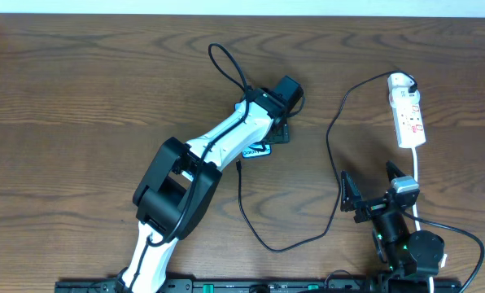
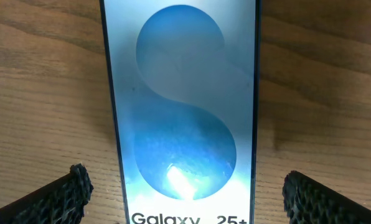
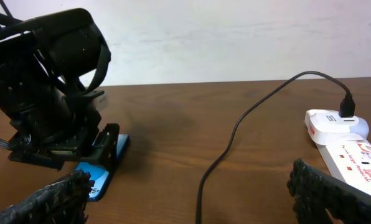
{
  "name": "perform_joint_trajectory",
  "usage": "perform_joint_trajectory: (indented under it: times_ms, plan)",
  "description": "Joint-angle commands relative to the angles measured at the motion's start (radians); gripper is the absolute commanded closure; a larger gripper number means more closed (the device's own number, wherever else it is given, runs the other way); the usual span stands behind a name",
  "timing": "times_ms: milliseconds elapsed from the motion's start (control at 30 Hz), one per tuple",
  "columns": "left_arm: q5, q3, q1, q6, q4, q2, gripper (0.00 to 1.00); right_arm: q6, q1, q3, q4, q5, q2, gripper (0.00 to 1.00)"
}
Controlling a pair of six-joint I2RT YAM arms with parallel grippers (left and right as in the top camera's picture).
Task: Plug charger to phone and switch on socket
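The phone (image 2: 182, 118) lies flat on the wooden table, its blue-and-cyan screen facing up with dark text at the near end. My left gripper (image 2: 185, 193) is open just above it, one finger on each side with a gap to each edge. In the overhead view the left gripper (image 1: 272, 133) hides most of the phone (image 1: 256, 151). The charger (image 1: 334, 142) runs from the socket (image 1: 408, 114) in a long loop, and its free plug (image 1: 238, 164) lies just left of the phone's near end. My right gripper (image 1: 371, 203) is open and empty, below the socket. The right wrist view shows the charger (image 3: 218, 160), the socket (image 3: 350, 146) and the phone (image 3: 104, 173).
The socket's white cord (image 1: 417, 175) runs down past the right gripper to the table's front edge. A black cable on the left arm loops out behind the wrist (image 1: 226, 65). A pale wall stands behind the table (image 3: 235, 37).
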Motion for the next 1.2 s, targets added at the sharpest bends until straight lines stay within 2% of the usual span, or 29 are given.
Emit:
perform_joint_trajectory:
  times_ms: [0,733,967,1167]
  plan:
    - [0.002,-0.010,0.010,-0.003,0.001,0.010,0.00,0.008,0.005,-0.001,-0.005,-0.011,-0.002,0.01]
    - [0.058,-0.068,0.016,-0.037,0.031,0.011,0.01,0.008,0.005,-0.001,-0.005,-0.011,-0.002,0.01]
    - [0.101,-0.068,0.016,-0.037,0.035,0.037,0.02,0.008,0.005,-0.001,-0.005,-0.011,-0.002,0.01]
    - [0.103,-0.068,0.016,-0.048,0.026,0.051,0.08,0.008,0.005,-0.001,-0.005,-0.011,-0.002,0.01]
